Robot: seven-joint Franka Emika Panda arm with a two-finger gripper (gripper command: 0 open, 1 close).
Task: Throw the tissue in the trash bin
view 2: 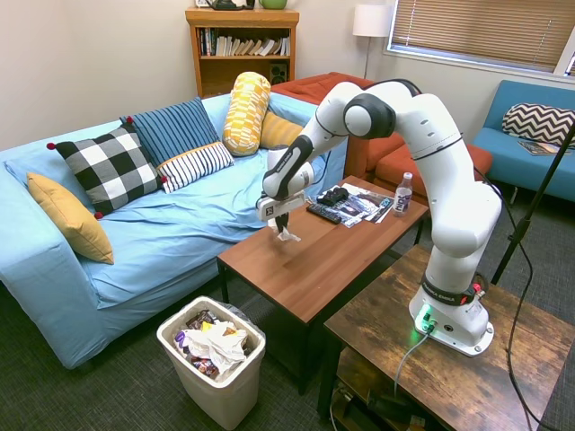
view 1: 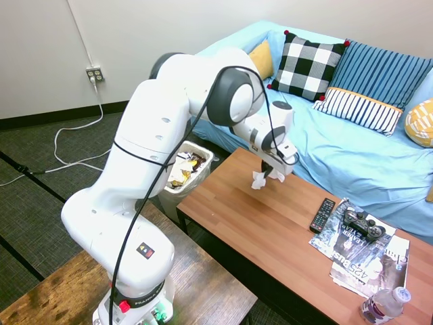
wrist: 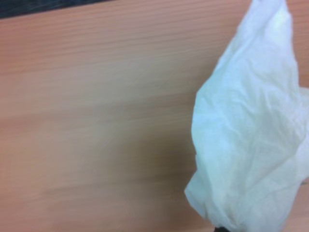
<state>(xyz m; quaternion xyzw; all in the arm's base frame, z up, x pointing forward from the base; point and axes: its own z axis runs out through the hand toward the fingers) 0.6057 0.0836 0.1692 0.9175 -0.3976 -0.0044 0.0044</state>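
Wrist view: tissue (wrist: pixel 246 125) over wooden coffee table (view 1: pixel 270 230), beside blue sofa (view 1: pixel 352 149).

My arm arches forward, elbow high, forearm sloping down, wrist turned so my gripper (view 1: pixel 265 173) (view 2: pixel 283 226) points straight down; my fingers are pinched together on the tissue (view 1: pixel 259 180) (view 2: pixel 287 235) (wrist: pixel 251 140), which hangs below them
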